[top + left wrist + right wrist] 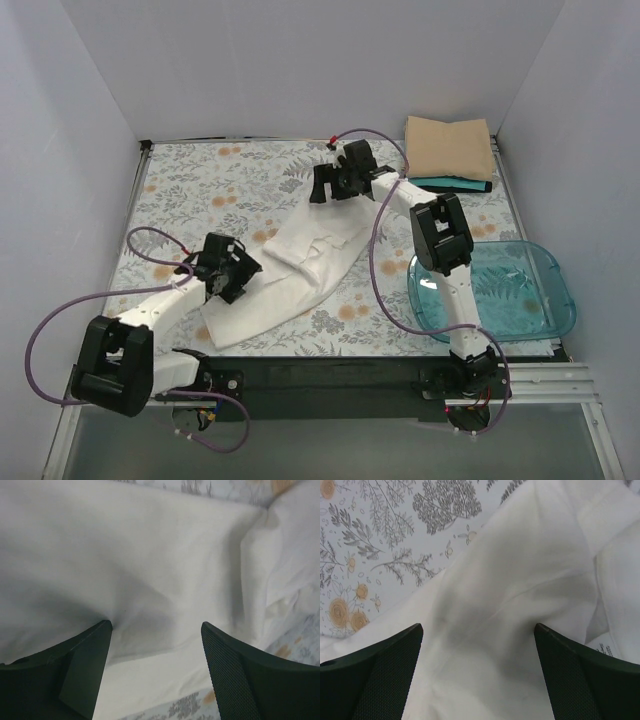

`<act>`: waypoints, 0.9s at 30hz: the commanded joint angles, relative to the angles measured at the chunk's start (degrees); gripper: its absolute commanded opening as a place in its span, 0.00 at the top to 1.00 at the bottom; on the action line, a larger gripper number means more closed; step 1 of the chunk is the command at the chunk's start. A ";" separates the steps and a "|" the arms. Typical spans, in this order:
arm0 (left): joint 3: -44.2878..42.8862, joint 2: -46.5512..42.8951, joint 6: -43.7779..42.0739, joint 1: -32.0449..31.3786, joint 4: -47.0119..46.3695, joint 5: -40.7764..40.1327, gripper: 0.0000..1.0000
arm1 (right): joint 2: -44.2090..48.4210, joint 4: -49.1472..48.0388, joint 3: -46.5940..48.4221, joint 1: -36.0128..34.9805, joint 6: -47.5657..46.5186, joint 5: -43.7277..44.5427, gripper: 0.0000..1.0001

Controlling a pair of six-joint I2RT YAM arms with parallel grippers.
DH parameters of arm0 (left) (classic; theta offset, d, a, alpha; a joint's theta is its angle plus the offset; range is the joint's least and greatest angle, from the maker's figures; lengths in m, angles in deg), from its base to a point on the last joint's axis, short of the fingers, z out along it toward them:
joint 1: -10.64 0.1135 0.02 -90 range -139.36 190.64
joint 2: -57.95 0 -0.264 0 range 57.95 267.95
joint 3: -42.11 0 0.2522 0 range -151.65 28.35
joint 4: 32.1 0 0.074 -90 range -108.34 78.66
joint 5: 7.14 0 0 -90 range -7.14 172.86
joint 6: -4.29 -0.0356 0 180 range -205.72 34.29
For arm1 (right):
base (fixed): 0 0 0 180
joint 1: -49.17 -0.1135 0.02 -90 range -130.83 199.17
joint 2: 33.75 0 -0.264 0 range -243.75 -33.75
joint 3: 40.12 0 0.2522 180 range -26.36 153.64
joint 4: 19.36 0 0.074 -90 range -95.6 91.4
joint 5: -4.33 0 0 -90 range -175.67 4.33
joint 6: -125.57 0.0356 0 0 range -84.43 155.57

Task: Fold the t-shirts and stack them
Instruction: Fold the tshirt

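The white shirt (pixel 300 262) lies slantwise on the surface (pixel 200 180), half folded. Left gripper (pixel 156 630) at its near end, right gripper (pixel 479 630) at its far end, both wide open just above the cloth, likely to lift both ends together.

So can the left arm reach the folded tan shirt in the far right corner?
Probably not. The tan shirt lies far-right, beyond the right arm, while the left end effector sits over the off-white shirt near-left.
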 commanded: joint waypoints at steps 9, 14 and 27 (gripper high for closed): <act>3.10 -1.47 17.09 -40.21 3.88 0.82 0.28 | -19.43 3.28 28.31 -0.33 5.32 -9.24 0.02; -7.54 9.78 12.16 -49.79 5.54 -2.60 0.28 | -18.04 -4.31 25.59 -0.77 13.24 -11.61 0.02; -23.55 12.61 8.11 -61.58 19.87 -17.64 0.20 | -2.67 -1.35 21.37 -1.12 5.96 -8.80 0.02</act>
